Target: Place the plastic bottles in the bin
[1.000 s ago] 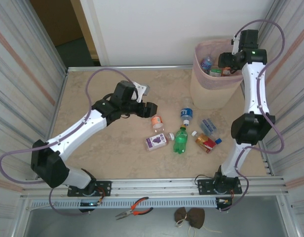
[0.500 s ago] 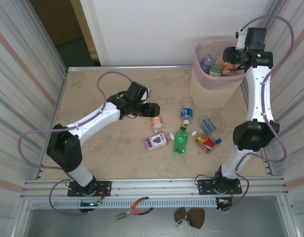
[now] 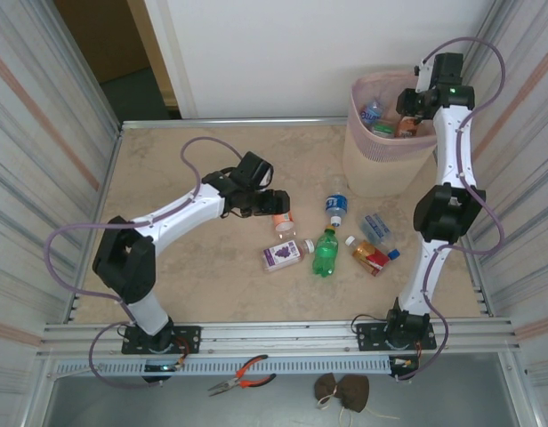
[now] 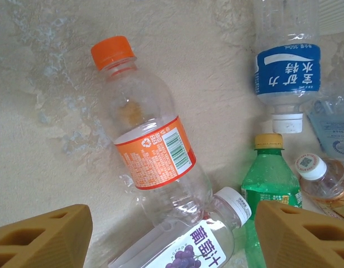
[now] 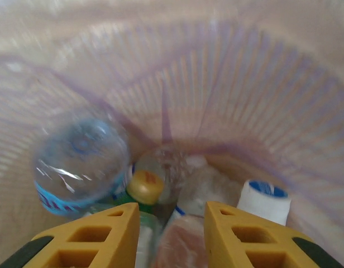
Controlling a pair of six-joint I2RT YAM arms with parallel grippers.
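Observation:
Several plastic bottles lie mid-table: an orange-capped one (image 3: 283,221) (image 4: 149,145), a grape-label one (image 3: 283,255) (image 4: 183,245), a green one (image 3: 326,252) (image 4: 271,184) and a blue-label water bottle (image 3: 335,206) (image 4: 287,72). My left gripper (image 3: 274,202) (image 4: 172,223) hovers open just above the orange-capped and grape bottles, touching neither. The pink bin (image 3: 372,165) (image 5: 244,84) stands at the back right with more bottles inside. Over its mouth my right gripper (image 3: 411,100) (image 5: 172,215) has its jaws drawn close, gripping nothing; a blurred reddish bottle (image 5: 180,243) lies below them.
Two more bottles lie right of the green one: a crushed blue one (image 3: 375,228) and a red-label one (image 3: 370,256). Corrugated metal walls close in both sides. Pliers (image 3: 243,374) and a brown object (image 3: 345,389) rest on the front ledge below the arm bases.
My left arm has come down, lowering its gripper toward the orange-capped bottle and opening slightly. The right gripper's jaws have closed above the bin.

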